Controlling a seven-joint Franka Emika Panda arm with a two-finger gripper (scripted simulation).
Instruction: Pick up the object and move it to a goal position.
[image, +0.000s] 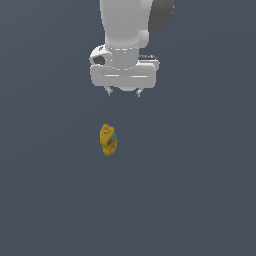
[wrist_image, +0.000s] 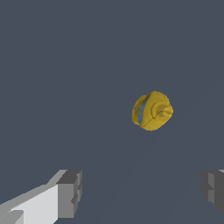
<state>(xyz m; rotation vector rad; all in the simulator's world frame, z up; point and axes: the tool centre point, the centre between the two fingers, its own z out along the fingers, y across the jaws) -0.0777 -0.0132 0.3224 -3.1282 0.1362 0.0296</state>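
The object is a small yellow squeeze bottle (image: 107, 140) with a yellow nozzle cap and a blue strip on its label. It stands upright on the dark grey floor near the middle of the exterior view. My gripper (image: 124, 92) hangs above it and slightly to the exterior view's right, well clear of it. The jaws are wide apart with nothing between them. In the wrist view I look down on the bottle (wrist_image: 152, 111) from over its cap, and my gripper (wrist_image: 142, 192) shows its two grey fingertips (wrist_image: 70, 192) spread far apart, away from the bottle.
A flat dark grey floor (image: 200, 200) surrounds the bottle on every side. No other object or goal marker shows in either view.
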